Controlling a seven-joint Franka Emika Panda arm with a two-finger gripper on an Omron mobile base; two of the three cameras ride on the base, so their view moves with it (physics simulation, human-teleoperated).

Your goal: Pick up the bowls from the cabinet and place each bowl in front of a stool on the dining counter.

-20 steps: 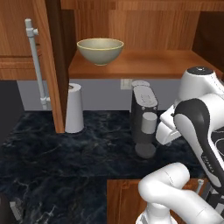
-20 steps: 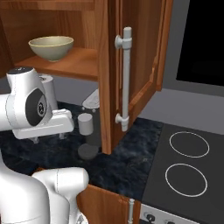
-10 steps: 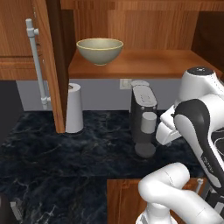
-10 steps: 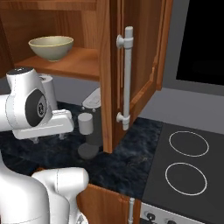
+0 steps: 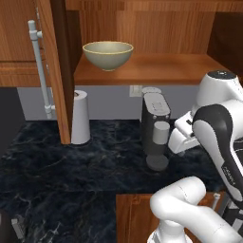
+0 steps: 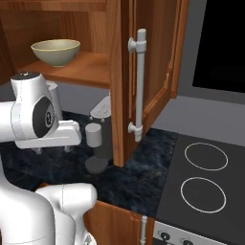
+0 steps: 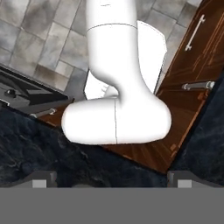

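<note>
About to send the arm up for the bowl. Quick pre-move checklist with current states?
1. Cabinet door open: ok, both doors stand swung out.
2. Olive bowl reachable: ok, upright on the shelf near its front edge, nothing around it.
3. Second bowl located: not ok, just one bowl on the shelf.
4. Gripper empty and open: ok, fingertips far apart, nothing between them.
5. Hand aimed at bowl: not ok, the hand view looks down at the counter and floor.
6. Path upward: cannot tell, coffee machine and paper towel roll stand below the shelf.
</note>
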